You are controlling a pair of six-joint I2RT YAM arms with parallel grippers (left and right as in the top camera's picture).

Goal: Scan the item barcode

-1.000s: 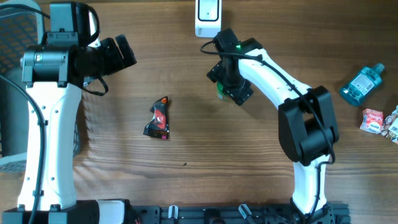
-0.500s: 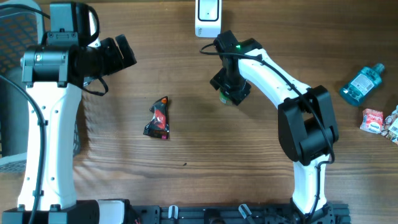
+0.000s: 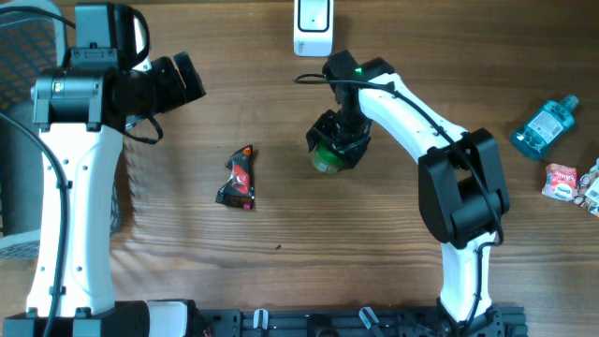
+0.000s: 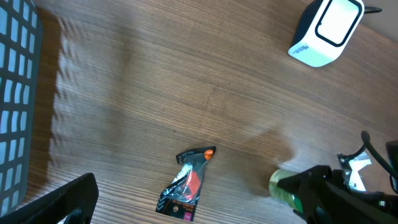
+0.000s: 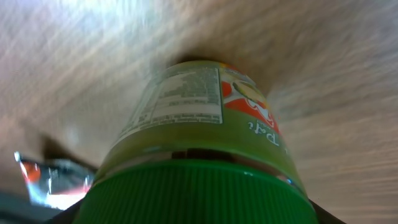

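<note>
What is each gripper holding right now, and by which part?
The right gripper grips the green-lidded jar at its lid end; exact contact is hidden. The left gripper is open and empty.

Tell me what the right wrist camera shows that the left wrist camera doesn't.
Only the right wrist view shows the green lid and the printed nutrition label up close. Only the left wrist view shows the white scanner and the basket at the left edge. Both show the jar, the red and black packet and the wooden table.
</note>
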